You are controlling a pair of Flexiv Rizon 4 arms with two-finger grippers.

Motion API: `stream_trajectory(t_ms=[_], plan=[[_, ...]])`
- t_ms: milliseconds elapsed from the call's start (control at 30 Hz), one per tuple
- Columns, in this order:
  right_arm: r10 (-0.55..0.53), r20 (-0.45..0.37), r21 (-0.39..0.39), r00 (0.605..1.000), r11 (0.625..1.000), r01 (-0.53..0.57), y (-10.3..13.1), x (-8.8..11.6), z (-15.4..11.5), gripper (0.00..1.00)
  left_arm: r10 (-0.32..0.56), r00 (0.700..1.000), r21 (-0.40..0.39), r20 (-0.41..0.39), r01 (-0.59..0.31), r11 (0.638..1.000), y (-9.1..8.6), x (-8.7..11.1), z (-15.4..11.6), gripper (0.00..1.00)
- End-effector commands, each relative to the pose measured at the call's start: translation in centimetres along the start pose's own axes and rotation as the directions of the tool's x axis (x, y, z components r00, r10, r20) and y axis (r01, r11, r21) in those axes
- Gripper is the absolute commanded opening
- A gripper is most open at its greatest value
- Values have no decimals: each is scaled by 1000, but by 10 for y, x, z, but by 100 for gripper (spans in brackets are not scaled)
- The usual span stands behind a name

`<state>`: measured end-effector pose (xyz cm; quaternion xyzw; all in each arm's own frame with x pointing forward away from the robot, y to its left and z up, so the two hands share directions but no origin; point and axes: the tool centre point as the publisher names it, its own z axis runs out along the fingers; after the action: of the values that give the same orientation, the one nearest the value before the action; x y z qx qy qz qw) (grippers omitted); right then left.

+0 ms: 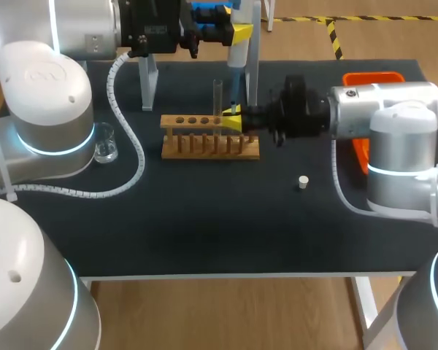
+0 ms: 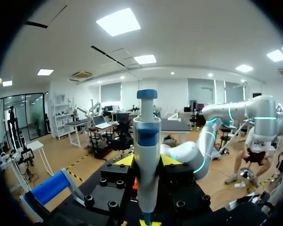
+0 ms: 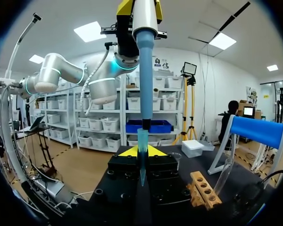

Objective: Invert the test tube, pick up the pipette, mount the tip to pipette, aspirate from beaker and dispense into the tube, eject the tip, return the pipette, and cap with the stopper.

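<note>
Right gripper (image 3: pixel 141 151), clamped on the pipette tip (image 3: pixel 142 139), should sit coaxial beneath the pipette (image 2: pixel 146 141) clamped in the left gripper (image 2: pixel 147 161).

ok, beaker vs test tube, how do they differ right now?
The beaker is short and wide; the test tube is tall and thin. The beaker stands on the table by the left arm; the test tube stands in the wooden rack, beside the right gripper. Both are clear and upright.

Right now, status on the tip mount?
Left gripper shut on pipette, upright. Right gripper shut on blue pipette tip, pipette's nose at its top. Test tube upright in wooden rack alongside; stopper lies apart.
</note>
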<state>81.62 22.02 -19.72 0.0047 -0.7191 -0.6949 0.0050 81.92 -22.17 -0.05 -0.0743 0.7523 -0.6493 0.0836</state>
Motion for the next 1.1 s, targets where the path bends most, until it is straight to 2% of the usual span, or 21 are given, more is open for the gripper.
stream_trajectory(t_ms=[33, 533, 1100], plan=[[-4, 3, -5, 1000, 1000, 4, 3, 1, -1, 0, -1, 1000, 0, 1, 1, 1000, 1, 0, 1, 0], [3, 11, 6, 1000, 1000, -3, -3, -2, -3, 0, -1, 1000, 0, 1, 1, 1000, 1, 0, 1, 0], [-6, 10, 3, 1000, 1000, 6, 1, -7, 1, 0, -1, 1000, 0, 1, 1, 1000, 1, 0, 1, 0]])
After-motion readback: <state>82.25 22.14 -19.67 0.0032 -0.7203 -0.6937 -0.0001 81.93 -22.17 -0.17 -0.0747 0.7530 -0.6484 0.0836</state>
